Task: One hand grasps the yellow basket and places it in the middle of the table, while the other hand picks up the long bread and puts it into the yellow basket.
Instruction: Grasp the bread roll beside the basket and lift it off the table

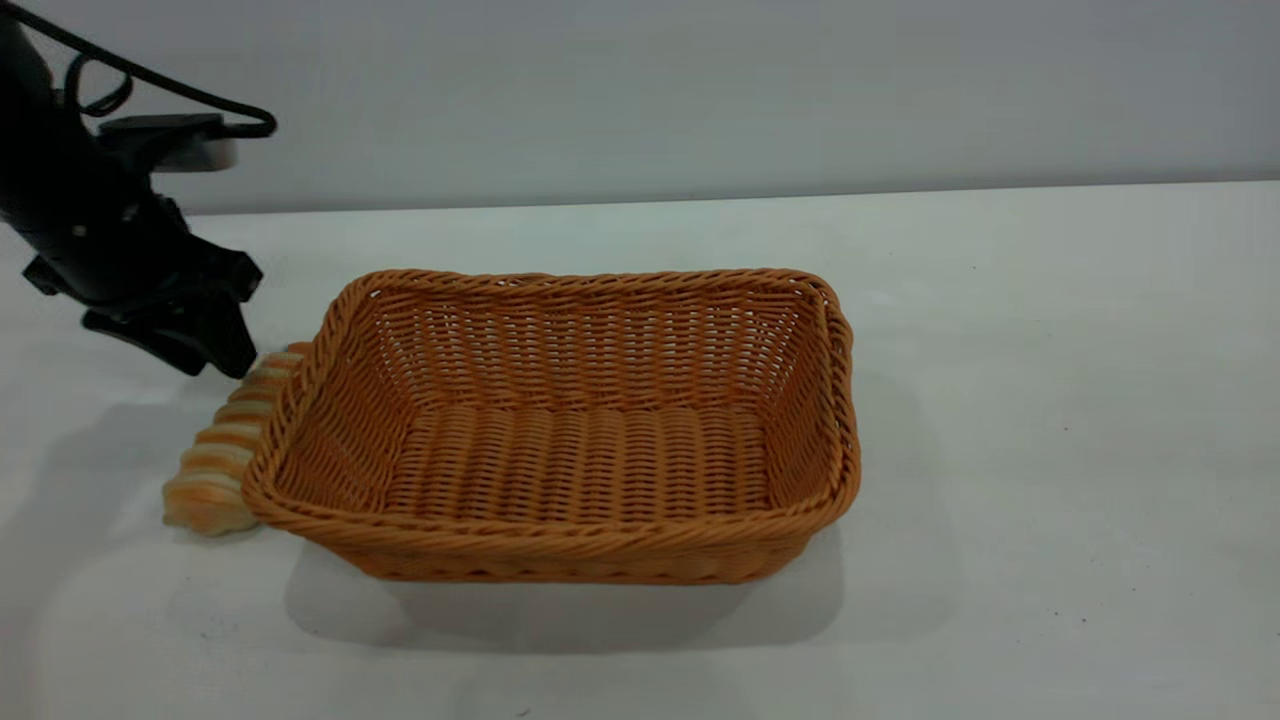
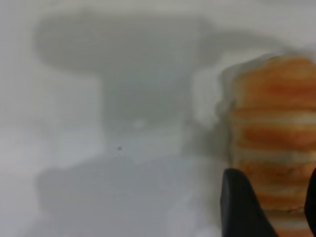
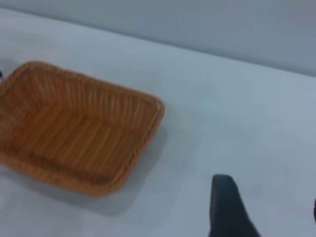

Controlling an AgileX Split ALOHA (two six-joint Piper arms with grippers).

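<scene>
The white table [image 1: 1050,420] carries the empty yellow basket [image 1: 560,530] mid-tabletop. Against its left wall lies the ridged, cream-and-gold long bread [image 1: 222,450]. My left gripper [image 2: 269,207] straddles its far end, unclenched; only my right wrist view shows my right gripper [image 3: 266,212], released.

one basket [image 1: 560,520], one bread [image 1: 215,460] (ridged), one pincer [image 1: 225,350]

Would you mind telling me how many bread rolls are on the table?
1: the long bread lies against the yellow basket's left outer wall, below the left pincer. Nothing shows inside the basket.
</scene>
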